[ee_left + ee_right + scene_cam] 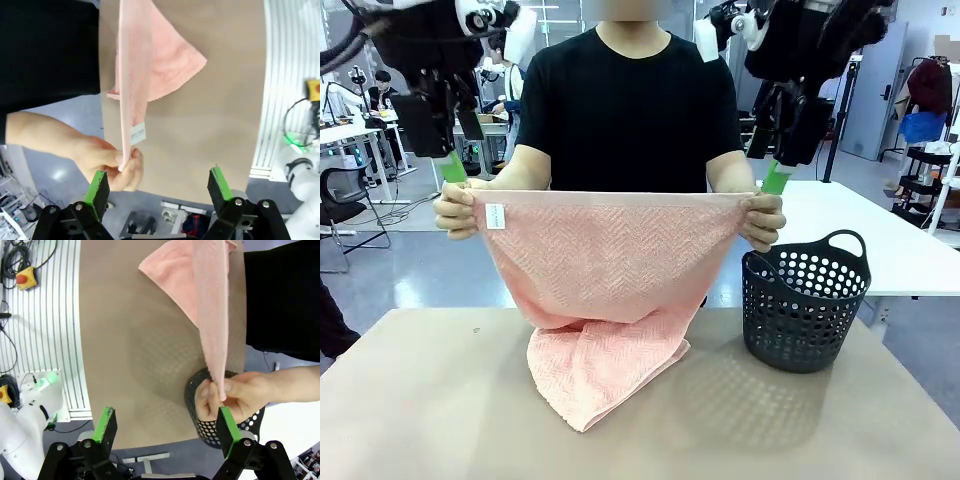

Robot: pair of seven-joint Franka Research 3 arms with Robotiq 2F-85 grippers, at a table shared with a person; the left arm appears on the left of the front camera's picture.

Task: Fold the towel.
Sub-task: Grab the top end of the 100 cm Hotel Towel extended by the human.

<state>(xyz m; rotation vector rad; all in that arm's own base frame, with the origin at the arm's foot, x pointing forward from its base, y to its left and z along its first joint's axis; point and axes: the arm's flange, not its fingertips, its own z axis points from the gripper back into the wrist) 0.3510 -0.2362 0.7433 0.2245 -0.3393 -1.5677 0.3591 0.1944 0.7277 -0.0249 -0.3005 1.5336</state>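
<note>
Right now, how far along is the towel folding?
Nothing is folded yet. In hand: the person holds the towel stretched out by its top corners, with its lower end bunched on the table. The left claw and right claw are both open, one near each corner, gripping nothing. Left to do: the claws taking the corners, probably, then every fold.

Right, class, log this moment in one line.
towel: person holds top corners, bottom on table | left claw: open, near corner | right claw: open, near corner
</note>
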